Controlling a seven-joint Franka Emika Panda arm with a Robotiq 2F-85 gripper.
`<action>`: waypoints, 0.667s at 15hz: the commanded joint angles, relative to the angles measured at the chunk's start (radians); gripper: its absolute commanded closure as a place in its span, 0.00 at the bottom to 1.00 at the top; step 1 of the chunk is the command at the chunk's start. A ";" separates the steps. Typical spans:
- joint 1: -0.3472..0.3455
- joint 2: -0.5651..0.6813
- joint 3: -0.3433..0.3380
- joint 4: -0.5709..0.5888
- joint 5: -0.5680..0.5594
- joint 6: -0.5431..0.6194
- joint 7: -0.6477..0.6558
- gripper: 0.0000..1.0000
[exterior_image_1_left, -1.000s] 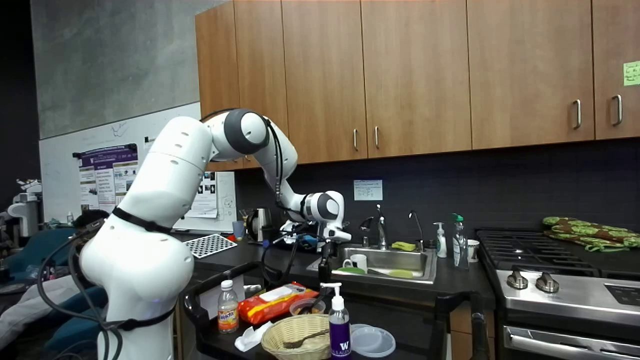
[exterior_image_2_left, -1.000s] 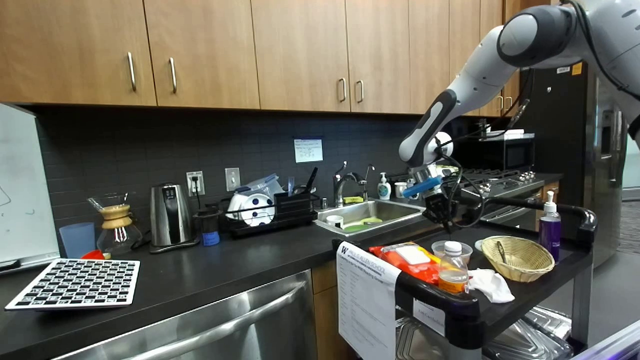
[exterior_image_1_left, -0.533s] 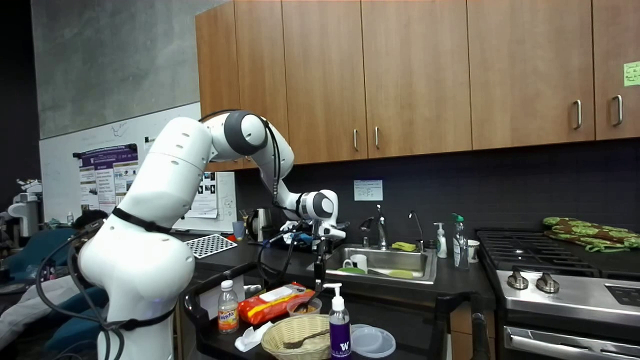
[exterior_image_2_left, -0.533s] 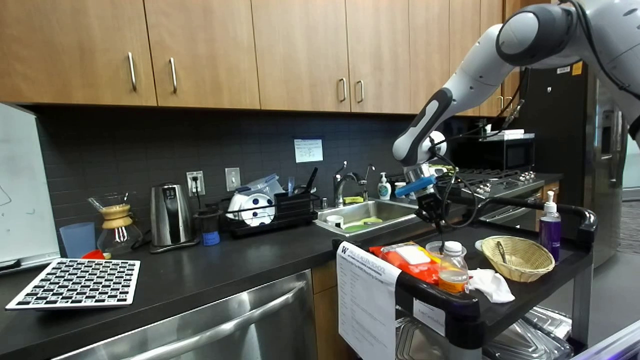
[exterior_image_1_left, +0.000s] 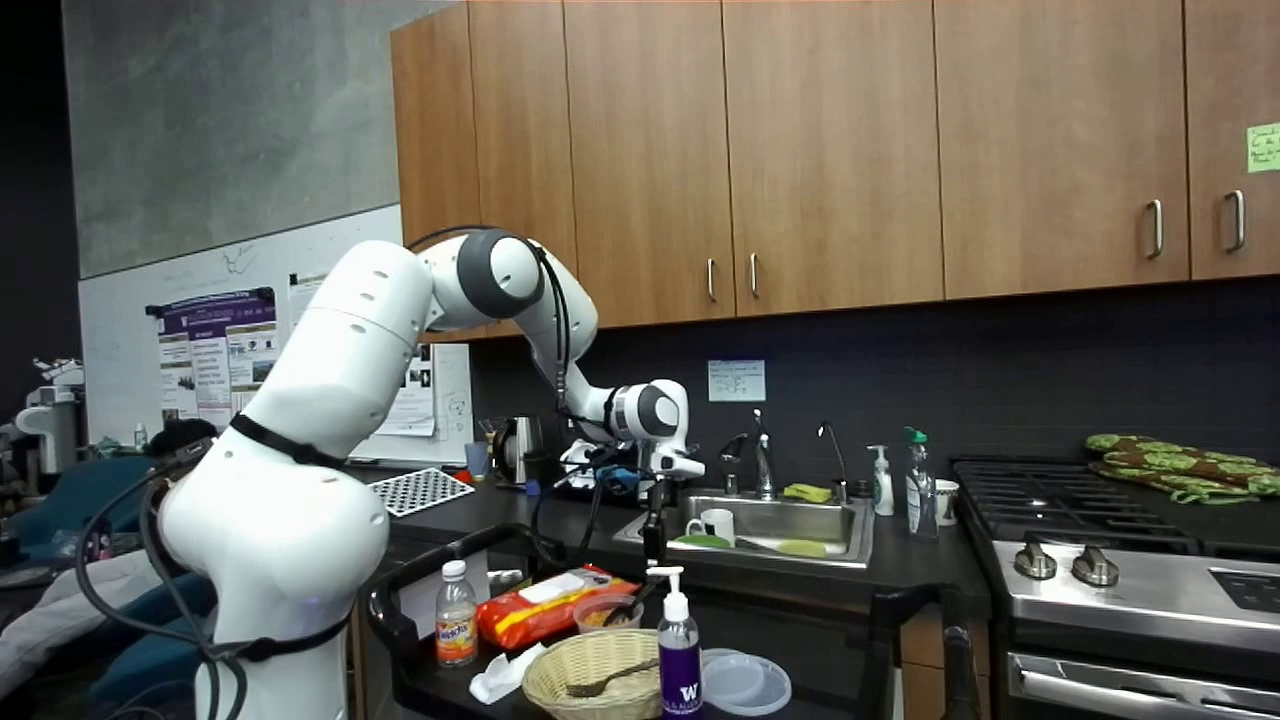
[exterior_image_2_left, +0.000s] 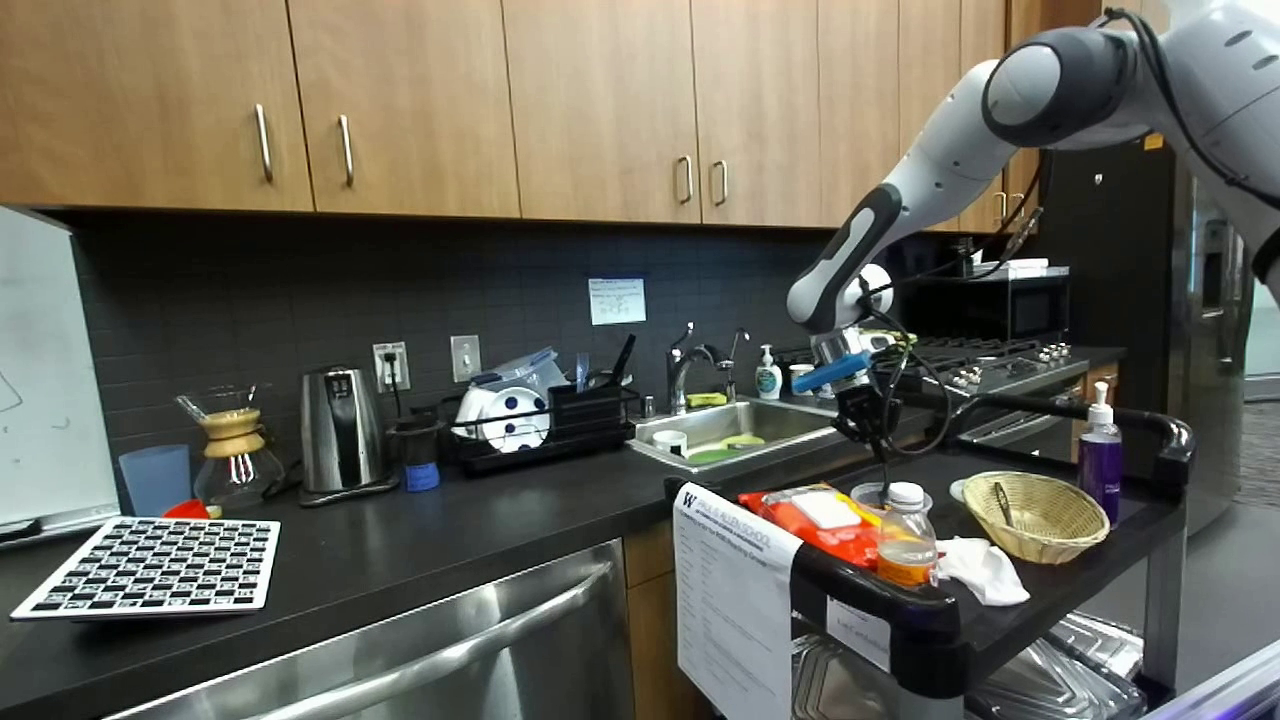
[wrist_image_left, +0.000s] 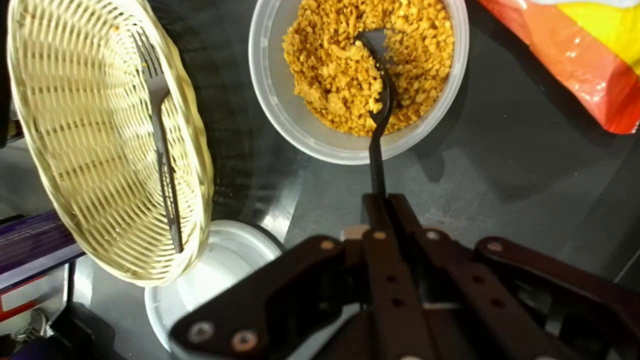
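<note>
My gripper (wrist_image_left: 382, 198) is shut on the handle of a black spoon (wrist_image_left: 384, 100). The spoon's head is at a clear plastic tub (wrist_image_left: 270, 95) of orange-brown crumbs (wrist_image_left: 330, 75), with some crumbs on it; whether it touches the rest is unclear. In an exterior view the gripper (exterior_image_1_left: 655, 560) points down above the cart, and the spoon (exterior_image_1_left: 640, 597) slants into the tub (exterior_image_1_left: 606, 612). In an exterior view the gripper (exterior_image_2_left: 872, 440) is above the tub (exterior_image_2_left: 868, 490), partly hidden behind a bottle. A wicker basket (wrist_image_left: 80, 150) with a dark fork (wrist_image_left: 159, 115) stands beside the tub.
On the black cart are a red and yellow bag (exterior_image_1_left: 545, 605), a bottle with an orange label (exterior_image_1_left: 456, 615), a white napkin (exterior_image_2_left: 985, 570), a pump bottle (exterior_image_1_left: 680, 650) and a clear lid (exterior_image_1_left: 745, 682). A sink (exterior_image_1_left: 790, 520) and counter lie behind.
The gripper with the spoon has moved left and then back right in an exterior view. The tub has shifted slightly towards the bottle. The spoon has stayed held.
</note>
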 joint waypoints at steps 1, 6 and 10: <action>-0.005 -0.020 -0.011 -0.021 -0.022 -0.014 0.004 0.99; 0.009 -0.041 0.004 -0.054 -0.014 -0.012 0.001 0.99; 0.025 -0.043 0.026 -0.062 -0.006 -0.011 -0.005 0.99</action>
